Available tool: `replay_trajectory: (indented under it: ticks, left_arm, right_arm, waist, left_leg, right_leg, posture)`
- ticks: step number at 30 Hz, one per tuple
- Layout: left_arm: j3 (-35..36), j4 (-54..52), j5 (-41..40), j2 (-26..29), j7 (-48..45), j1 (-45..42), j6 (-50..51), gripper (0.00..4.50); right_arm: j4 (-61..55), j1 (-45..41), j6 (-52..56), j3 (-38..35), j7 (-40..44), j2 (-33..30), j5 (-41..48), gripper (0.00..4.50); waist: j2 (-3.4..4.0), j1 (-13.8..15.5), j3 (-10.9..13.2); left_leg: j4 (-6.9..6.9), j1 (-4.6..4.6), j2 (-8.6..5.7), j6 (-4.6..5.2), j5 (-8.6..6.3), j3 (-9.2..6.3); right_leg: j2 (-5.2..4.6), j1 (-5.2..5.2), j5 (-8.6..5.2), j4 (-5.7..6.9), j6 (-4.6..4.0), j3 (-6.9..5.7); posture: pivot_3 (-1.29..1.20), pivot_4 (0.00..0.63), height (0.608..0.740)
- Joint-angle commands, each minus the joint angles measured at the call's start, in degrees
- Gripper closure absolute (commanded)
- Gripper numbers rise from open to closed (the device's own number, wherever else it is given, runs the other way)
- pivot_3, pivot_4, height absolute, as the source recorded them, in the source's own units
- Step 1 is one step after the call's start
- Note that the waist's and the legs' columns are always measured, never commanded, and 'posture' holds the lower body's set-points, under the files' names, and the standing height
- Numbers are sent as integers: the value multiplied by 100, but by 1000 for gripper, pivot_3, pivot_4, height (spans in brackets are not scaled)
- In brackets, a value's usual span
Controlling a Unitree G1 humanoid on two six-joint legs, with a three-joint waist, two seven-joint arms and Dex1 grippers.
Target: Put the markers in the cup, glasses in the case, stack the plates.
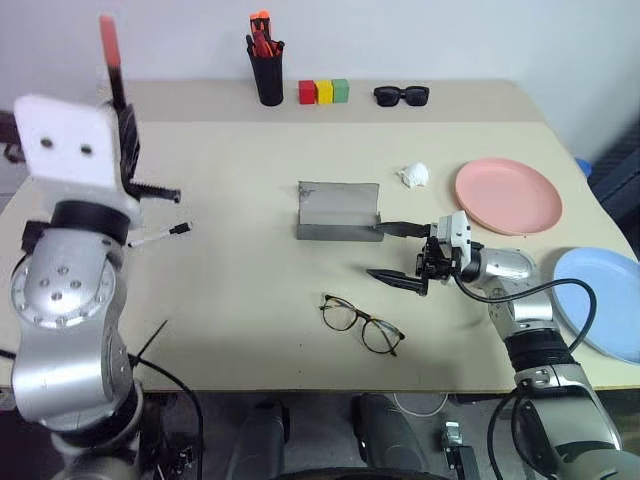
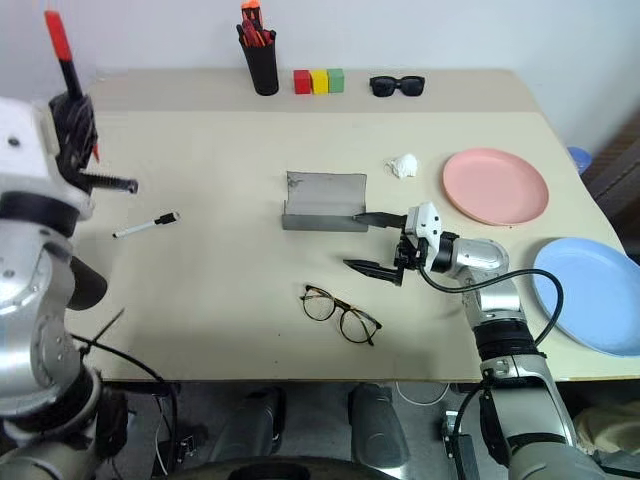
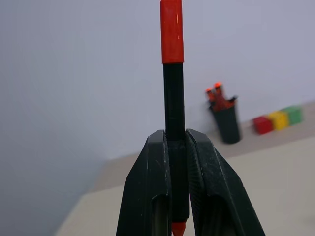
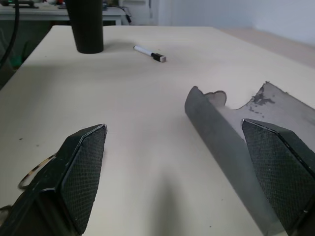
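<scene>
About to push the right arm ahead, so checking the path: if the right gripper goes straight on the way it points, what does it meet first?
The way looks free over bare table at first. The right gripper points across the table toward the white marker and the black cup; the open grey case lies just beside its far finger and might be clipped. Depth is unclear.

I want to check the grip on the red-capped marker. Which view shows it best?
The left wrist view: the red-capped marker stands clamped between the left gripper's fingers. Both eye views show it upright, far off.
</scene>
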Motion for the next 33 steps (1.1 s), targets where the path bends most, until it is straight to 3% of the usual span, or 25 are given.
replay_trajectory:
  ticks: [1, 5, 8, 15, 22, 33]
  left_arm:
    - [477, -281, 635, -357, 660, 757, -1564, 4448]
    - [783, -281, 1043, -940, 1242, 1493, -2480, 4448]
    - [865, -281, 1438, -1686, 1778, 2269, -3126, 4448]
    - [1027, -210, 1563, -2827, 2355, 2845, -3165, 4448]
    - [1097, 308, 1487, -2685, 2487, 2525, -3116, 4448]
    - [1478, 1472, 975, -1943, 2343, 1346, -3013, 4448]
  right_arm:
    - [195, -243, -144, -7, 151, 99, -27, 0]
    - [452, -419, -218, 5, 224, 199, -98, 0]
    - [751, -585, -327, 24, 373, 273, -160, 0]
    - [970, -747, -387, 68, 545, 442, -231, 0]
    - [911, -721, -340, 40, 634, 429, -235, 0]
    - [244, -343, -167, -115, 592, 467, 81, 0]
  waist:
    - [1, 12, -1]
    - [-3, 31, -4]
    - [-4, 24, -6]
    - [-5, 25, -7]
    - [-5, 12, -7]
    - [-5, 15, -8]
  left_leg:
    - [0, 1, 0, 0, 0, 1]
    - [3, 2, 0, 0, 0, 3]
    - [5, 2, -3, 1, 0, 6]
    - [5, 3, -2, 1, -1, 4]
    - [7, 2, -2, 1, -1, 4]
    - [6, 2, -1, 1, -1, 0]
  right_leg:
    - [-1, 0, 2, -4, -3, 1]
    - [-3, 12, 3, -19, -4, 0]
    - [-8, 18, 4, -24, -3, 0]
    - [-3, 18, 4, -21, -3, -1]
    - [-1, 17, 4, -23, -3, -2]
    - [2, 17, 5, -23, -2, -4]
  posture:
    - [0, 150, 740]
    - [0, 150, 740]
    - [0, 150, 740]
    - [0, 150, 740]
    - [0, 150, 740]
    - [0, 150, 740]
